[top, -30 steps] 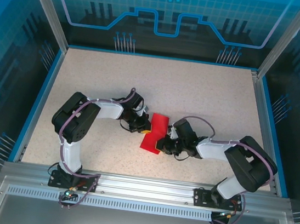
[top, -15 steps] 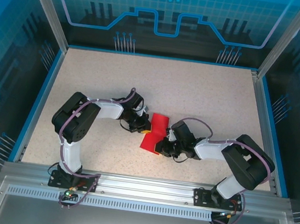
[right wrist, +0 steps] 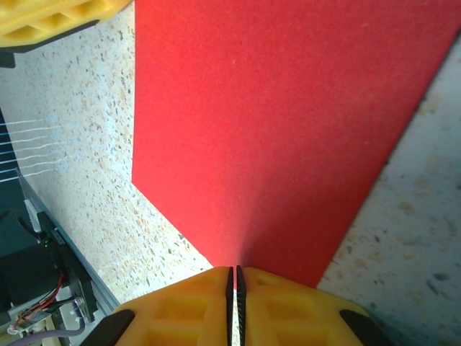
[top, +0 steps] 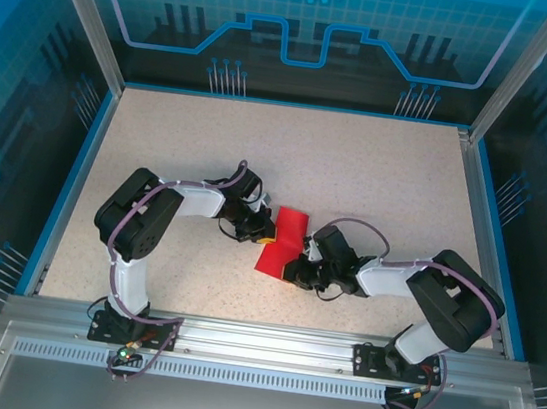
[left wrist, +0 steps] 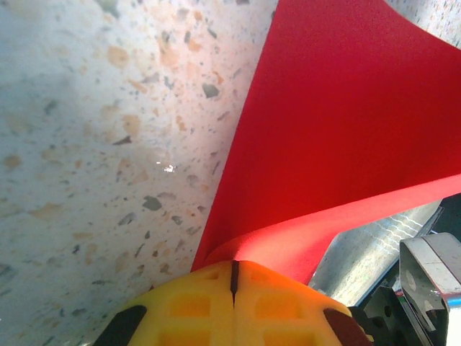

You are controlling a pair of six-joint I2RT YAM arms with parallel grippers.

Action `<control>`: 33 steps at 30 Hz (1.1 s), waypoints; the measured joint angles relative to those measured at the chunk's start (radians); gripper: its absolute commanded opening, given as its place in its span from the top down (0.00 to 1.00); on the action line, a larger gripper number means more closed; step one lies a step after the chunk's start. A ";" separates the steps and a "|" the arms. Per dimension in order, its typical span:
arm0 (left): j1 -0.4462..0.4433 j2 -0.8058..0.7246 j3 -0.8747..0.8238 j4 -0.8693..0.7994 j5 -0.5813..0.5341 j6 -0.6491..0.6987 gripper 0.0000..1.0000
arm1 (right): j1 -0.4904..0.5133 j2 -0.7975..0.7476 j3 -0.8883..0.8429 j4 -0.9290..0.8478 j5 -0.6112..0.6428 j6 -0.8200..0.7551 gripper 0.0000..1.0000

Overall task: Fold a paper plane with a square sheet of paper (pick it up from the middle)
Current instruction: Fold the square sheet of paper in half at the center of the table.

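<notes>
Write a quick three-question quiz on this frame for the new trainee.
1. True or false: the left gripper is open and clear of the red paper.
2. What does the right gripper pinch? A) the paper's edge B) a cable C) nothing
3. Fill in: the surface under the paper is the speckled ____.

Key: 1 false, it is shut on the paper; 2 C; 3 table.

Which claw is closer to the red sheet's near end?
Right. The right claw is at the red sheet's near end; the left claw grips the left edge farther back.
</notes>
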 measured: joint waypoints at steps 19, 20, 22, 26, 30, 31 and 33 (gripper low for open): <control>0.000 0.002 0.001 0.000 0.004 0.000 1.00 | 0.003 -0.023 -0.013 -0.015 0.007 0.003 0.88; 0.000 0.002 0.001 0.000 0.004 0.000 1.00 | 0.003 -0.023 -0.010 -0.022 0.008 0.000 0.88; 0.000 0.002 0.001 0.000 0.004 0.000 1.00 | 0.003 -0.023 0.001 -0.044 0.011 -0.005 0.88; 0.000 0.002 0.001 0.001 0.005 0.000 1.00 | -0.014 -0.053 0.007 -0.092 0.011 -0.016 0.88; 0.000 0.003 0.001 0.001 0.006 0.000 1.00 | -0.114 -0.121 0.020 -0.104 0.002 -0.031 0.87; 0.000 0.003 0.001 0.001 0.007 0.000 1.00 | -0.137 -0.127 0.029 -0.103 0.000 -0.036 0.87; 0.000 0.004 0.001 0.001 0.007 0.000 1.00 | -0.176 -0.126 0.060 -0.099 0.000 -0.049 0.87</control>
